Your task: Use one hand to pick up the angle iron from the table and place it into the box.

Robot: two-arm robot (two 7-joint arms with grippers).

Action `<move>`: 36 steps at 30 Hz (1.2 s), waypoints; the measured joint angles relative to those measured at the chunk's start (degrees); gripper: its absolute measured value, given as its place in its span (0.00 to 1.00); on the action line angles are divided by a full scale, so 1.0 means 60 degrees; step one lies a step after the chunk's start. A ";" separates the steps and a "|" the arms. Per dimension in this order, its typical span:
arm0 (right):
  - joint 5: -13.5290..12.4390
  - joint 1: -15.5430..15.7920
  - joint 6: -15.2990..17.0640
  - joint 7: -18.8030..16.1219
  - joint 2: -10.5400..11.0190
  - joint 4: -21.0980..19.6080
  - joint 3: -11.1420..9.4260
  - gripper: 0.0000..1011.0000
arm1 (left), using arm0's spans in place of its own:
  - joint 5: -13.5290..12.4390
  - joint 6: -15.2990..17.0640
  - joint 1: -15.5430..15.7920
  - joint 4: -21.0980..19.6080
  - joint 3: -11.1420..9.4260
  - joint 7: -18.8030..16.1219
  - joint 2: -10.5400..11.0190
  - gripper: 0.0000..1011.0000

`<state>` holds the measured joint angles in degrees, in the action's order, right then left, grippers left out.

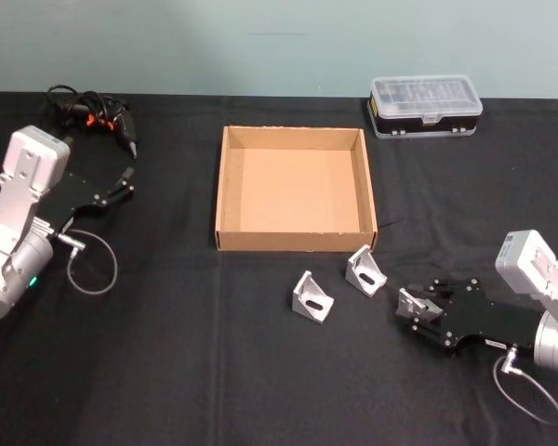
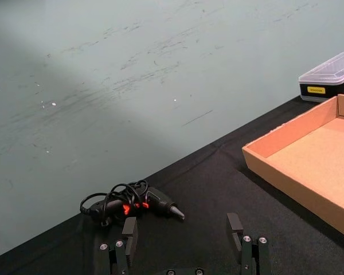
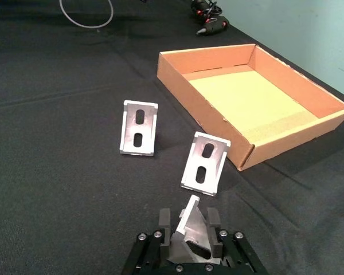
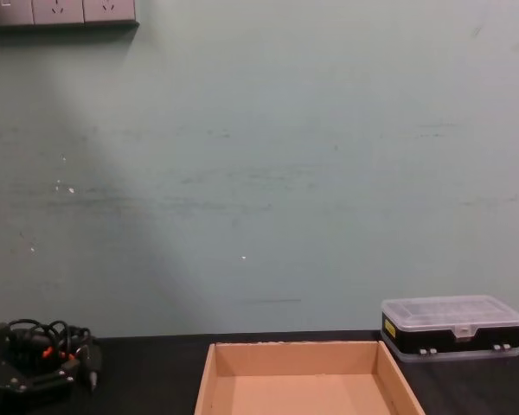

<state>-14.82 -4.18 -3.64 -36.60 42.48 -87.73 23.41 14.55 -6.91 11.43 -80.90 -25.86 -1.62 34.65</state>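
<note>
A silver slotted angle iron [image 3: 190,232] is pinched in the right gripper [image 3: 189,220], at 4 o'clock from the box [image 1: 221,186]. A second angle iron [image 1: 312,297] and a third angle iron [image 1: 365,270] are seen standing on the worktop [image 1: 167,372] between gripper and box. The left gripper [image 2: 182,226] is held spread at 9 o'clock. The pinched piece's base is hidden by the fingers [image 3: 164,220].

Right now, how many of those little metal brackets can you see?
3. The left bracket and middle bracket stand on the table before the box; the third bracket is clamped in the right end effector. None seems hidden.
</note>
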 joint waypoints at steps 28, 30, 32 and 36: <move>-0.0005 0.0000 -0.0004 -0.0018 0.0005 0.0002 0.0003 0.14 | 0.0000 0.0000 0.0000 0.0000 0.0000 0.0000 0.0000 1.00; -0.0078 0.0056 -0.0062 -0.0011 0.0011 -0.0083 -0.0091 0.14 | 0.0000 0.0000 0.0000 0.0000 0.0001 -0.0001 0.0000 1.00; -0.0218 0.0131 -0.0079 0.0026 0.0045 -0.0278 -0.0246 0.14 | 0.0000 0.0000 0.0000 0.0000 0.0001 0.0000 0.0000 1.00; -0.0494 0.0232 -0.0018 0.0092 0.0133 -0.0693 -0.0537 0.14 | 0.0000 0.0000 -0.0001 0.0000 0.0000 0.0000 0.0000 1.00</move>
<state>-17.78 -2.79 -3.75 -36.04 43.28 -91.89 20.19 14.55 -6.91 11.43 -80.90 -25.86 -1.62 34.65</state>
